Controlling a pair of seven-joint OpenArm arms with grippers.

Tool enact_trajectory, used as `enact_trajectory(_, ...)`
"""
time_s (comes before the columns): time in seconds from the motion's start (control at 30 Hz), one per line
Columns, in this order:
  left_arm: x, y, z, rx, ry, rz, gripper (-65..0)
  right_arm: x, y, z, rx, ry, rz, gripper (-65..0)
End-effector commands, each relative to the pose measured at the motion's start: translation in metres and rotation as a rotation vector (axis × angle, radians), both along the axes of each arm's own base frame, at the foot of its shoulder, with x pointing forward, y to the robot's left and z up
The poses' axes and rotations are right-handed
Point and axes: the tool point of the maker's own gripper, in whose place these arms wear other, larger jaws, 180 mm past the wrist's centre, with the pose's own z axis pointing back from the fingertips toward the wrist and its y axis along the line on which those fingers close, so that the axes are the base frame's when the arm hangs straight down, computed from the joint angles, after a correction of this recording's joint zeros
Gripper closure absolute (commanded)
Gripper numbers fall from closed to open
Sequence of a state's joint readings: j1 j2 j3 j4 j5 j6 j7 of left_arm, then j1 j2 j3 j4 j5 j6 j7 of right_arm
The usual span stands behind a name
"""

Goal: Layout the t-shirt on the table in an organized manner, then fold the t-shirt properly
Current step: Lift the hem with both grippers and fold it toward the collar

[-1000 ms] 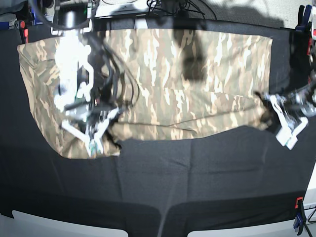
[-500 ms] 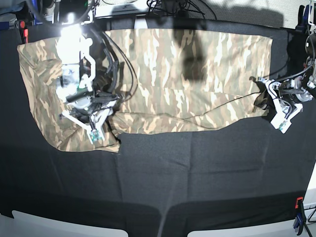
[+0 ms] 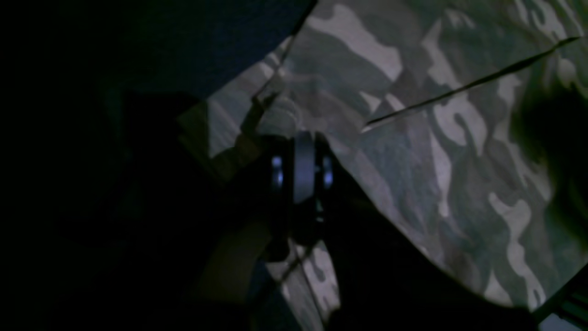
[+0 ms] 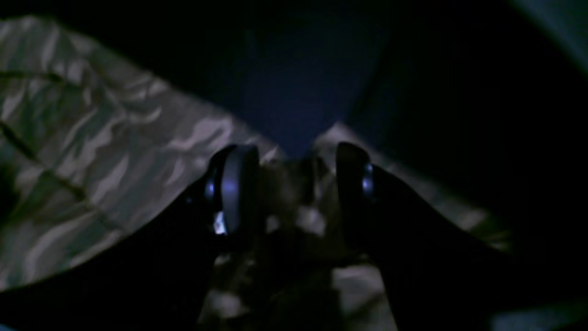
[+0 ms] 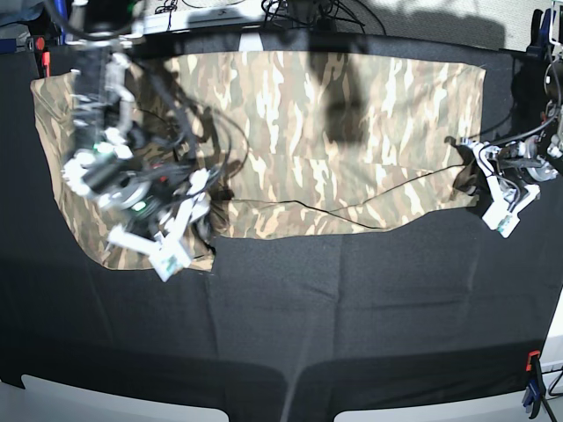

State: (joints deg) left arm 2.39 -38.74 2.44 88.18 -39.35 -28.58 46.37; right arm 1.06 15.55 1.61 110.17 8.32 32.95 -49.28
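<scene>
The camouflage t-shirt (image 5: 352, 114) lies spread across the far half of the black table (image 5: 352, 308), with its near edge folded up along the middle. My left gripper (image 5: 468, 180) is at the shirt's right end, shut on a pinch of the cloth. In the left wrist view its fingers (image 3: 301, 170) are pressed together on the t-shirt (image 3: 436, 115). My right gripper (image 5: 204, 207) hovers over the shirt's near-left part. Its jaws stand open in the right wrist view (image 4: 294, 184), with the t-shirt (image 4: 92, 138) loose beneath them.
Cables and equipment (image 5: 299, 10) line the table's far edge. A red clamp (image 5: 42, 61) sits at the far left, a blue clamp (image 5: 538, 35) at the far right and another clamp (image 5: 530, 387) at the near right corner. White panels (image 5: 114, 400) border the front edge.
My right gripper has opened and let go of the shirt, and its arm has swung left and nearer. My left gripper drew the shirt's right hem inward earlier and now holds still.
</scene>
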Motion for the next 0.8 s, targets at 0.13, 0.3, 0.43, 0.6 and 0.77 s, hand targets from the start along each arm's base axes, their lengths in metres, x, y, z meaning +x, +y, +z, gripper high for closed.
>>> enact_trajectory(0.13, 0.011, 0.004, 0.016, -0.007, -0.056, 0.001, 0.0, 0.033, -0.035, 0.012, -0.104, -0.03, 0.003, -26.0)
enact_trajectory(0.3, 0.014, 0.003, 0.019, -0.017, -0.074, 0.003, 0.0, 0.06, -0.037, -0.004, -0.199, 0.039, 0.067, -26.0)
enact_trajectory(0.43, 0.014, 0.003, 0.018, -0.017, -0.073, 0.003, 0.0, 0.083, -0.018, -0.016, -0.304, 0.09, 0.165, -26.0)
enact_trajectory(0.6, 0.014, 0.003, 0.019, -0.017, -0.074, 0.003, 0.0, 0.095, -0.014, -0.03, -0.508, 0.208, 0.252, -26.0)
enact_trajectory(0.77, 0.014, 0.003, 0.019, -0.017, -0.074, 0.003, 0.0, 0.087, -0.005, -0.035, -0.573, 0.294, 0.352, -26.0)
